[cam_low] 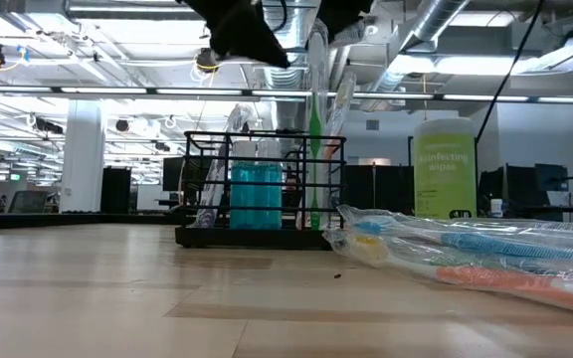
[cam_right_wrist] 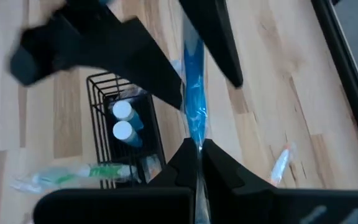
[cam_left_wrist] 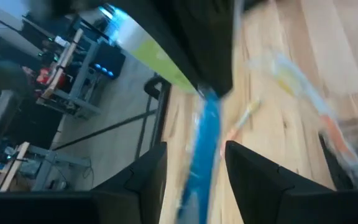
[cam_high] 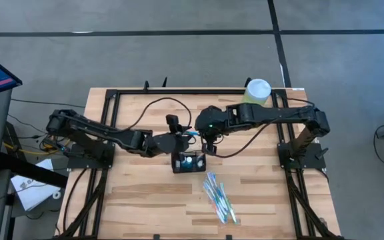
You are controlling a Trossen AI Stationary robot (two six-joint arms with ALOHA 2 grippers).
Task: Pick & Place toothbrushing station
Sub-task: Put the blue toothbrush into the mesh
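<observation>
The toothbrushing station [cam_high: 189, 162], a low black wire holder [cam_right_wrist: 120, 134], stands mid-table with two white-capped tubes and a green wrapped toothbrush [cam_low: 314, 149] in it. Just beyond its far side both grippers meet. My right gripper [cam_right_wrist: 199, 149] is shut on a blue-wrapped toothbrush [cam_right_wrist: 193, 81]. My left gripper [cam_left_wrist: 194, 149] is open, and its fingers [cam_right_wrist: 135, 62] stand on either side of that same toothbrush [cam_left_wrist: 202, 143] with a gap on each side. In the high view the left gripper [cam_high: 179, 139] and the right gripper [cam_high: 205, 141] are close together. My right gripper pinches one end of the blue wrapper [cam_right_wrist: 197, 140] between its two fingers. The fingers slant downward and lie along the toothbrush, which runs straight on from them and passes between the left gripper's fingers. It is held above the table beside the holder.
Several wrapped toothbrushes [cam_high: 220, 198] lie loose on the table near the front right, large in the low view [cam_low: 485, 254]. A tall pale-green canister with a white lid [cam_high: 257, 92] stands at the far right. Black frame rails [cam_high: 112, 93] edge the wooden tabletop.
</observation>
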